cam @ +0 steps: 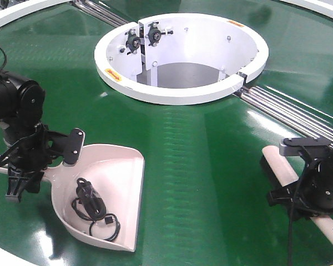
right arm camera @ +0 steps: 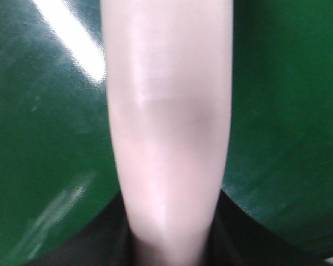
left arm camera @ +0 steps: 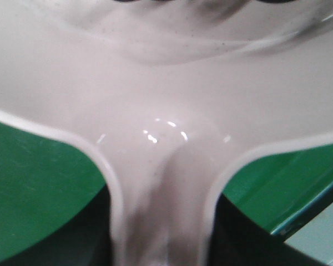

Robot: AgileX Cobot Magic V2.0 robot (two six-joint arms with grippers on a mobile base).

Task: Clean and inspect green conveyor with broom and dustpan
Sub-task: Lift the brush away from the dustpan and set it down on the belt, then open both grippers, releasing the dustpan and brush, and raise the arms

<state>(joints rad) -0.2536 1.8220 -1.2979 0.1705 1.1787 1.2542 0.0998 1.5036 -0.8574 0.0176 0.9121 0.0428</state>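
The green conveyor (cam: pixel 200 149) fills the front view, with its white ring-shaped hub (cam: pixel 183 55) at the top. The pinkish dustpan (cam: pixel 119 177) lies on the belt at lower left, holding a black cable bundle (cam: pixel 91 205). My left gripper (cam: pixel 25 180) is shut on the dustpan's handle; the left wrist view shows the handle's neck (left arm camera: pixel 161 194) between the jaws. My right gripper (cam: pixel 305 202) is shut on the broom (cam: pixel 280 166) at lower right; its pale handle runs off the picture's edge. The broom handle (right arm camera: pixel 166 127) fills the right wrist view.
Steel rollers (cam: pixel 288 108) run from the hub toward the right edge, and more rollers (cam: pixel 100 11) run off at the upper left. The belt's white outer rim (cam: pixel 11 256) curves along the bottom left corner.
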